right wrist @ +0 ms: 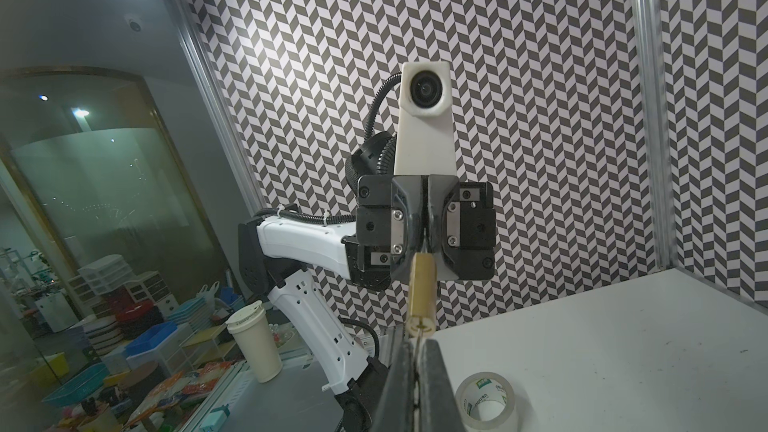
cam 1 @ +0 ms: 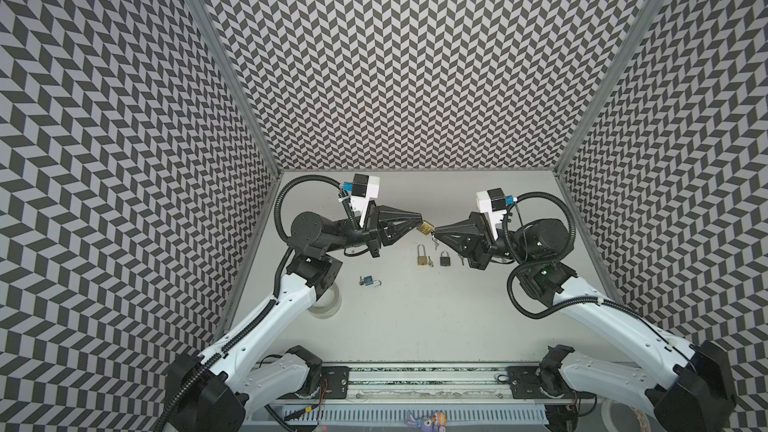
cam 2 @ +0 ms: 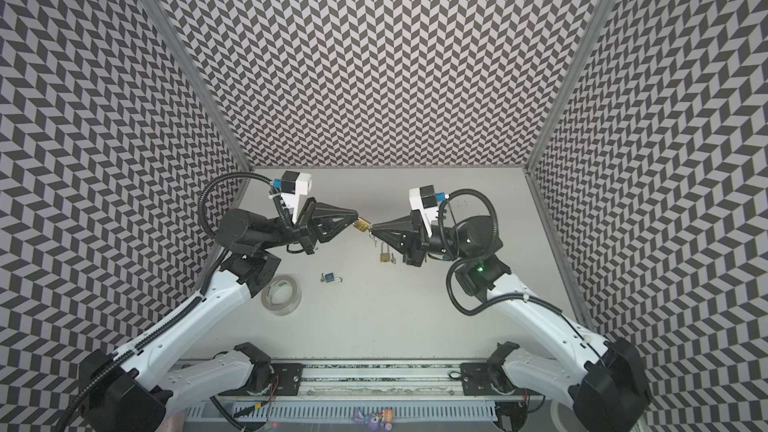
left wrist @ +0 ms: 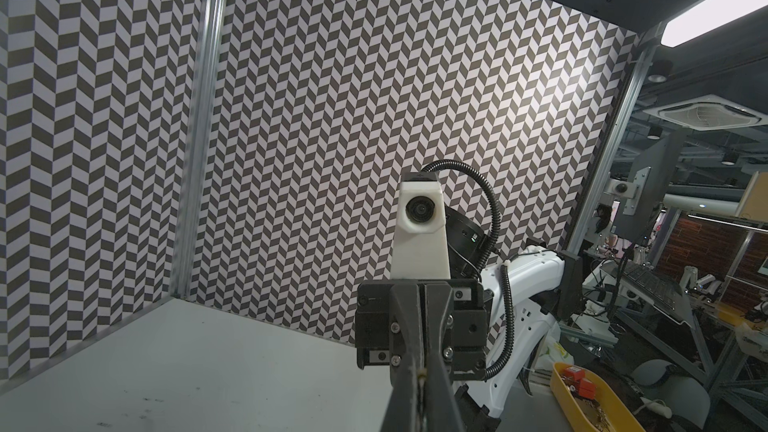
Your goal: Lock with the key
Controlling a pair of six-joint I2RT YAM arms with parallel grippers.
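1. Tape roll (cam 1: 326,305): on the table (cam 1: 415,326), far left.
2. Blue padlock (cam 1: 368,281): lying flat.
3. My left gripper (cam 1: 419,223): clamped on the shackle of the brass padlock (cam 1: 426,228), held above the table centre.
4. My right gripper (cam 1: 435,233): pinched tight on the key (cam 1: 433,236) at the keyhole end.
5. Long-shackle padlock (cam 1: 422,255) and dark padlock (cam 1: 445,258): 2 spares on the table, below the grippers.
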